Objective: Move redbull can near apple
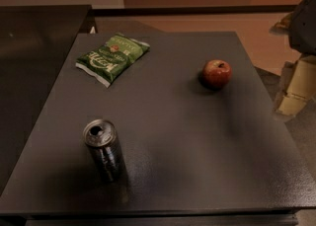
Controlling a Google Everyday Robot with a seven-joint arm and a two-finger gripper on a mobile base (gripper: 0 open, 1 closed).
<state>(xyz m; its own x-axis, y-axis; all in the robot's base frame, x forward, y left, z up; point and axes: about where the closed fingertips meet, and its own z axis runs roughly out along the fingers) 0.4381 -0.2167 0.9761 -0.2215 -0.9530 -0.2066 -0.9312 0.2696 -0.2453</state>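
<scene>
The redbull can (103, 150) stands upright on the dark grey table (163, 136), near the front left, its silver top with the pull-tab opening facing up. The apple (216, 73), small, red with yellowish patches, sits at the back right of the table. Can and apple are far apart, on a diagonal across the table. My gripper (295, 89) shows as pale beige parts at the right edge of the view, beyond the table's right side, level with the apple and well away from the can. It holds nothing that I can see.
A flat green snack bag (112, 57) lies at the back left of the table. A dark counter (34, 47) adjoins the table on the left. A dark part of the arm (303, 20) hangs at the top right. The floor behind is tan.
</scene>
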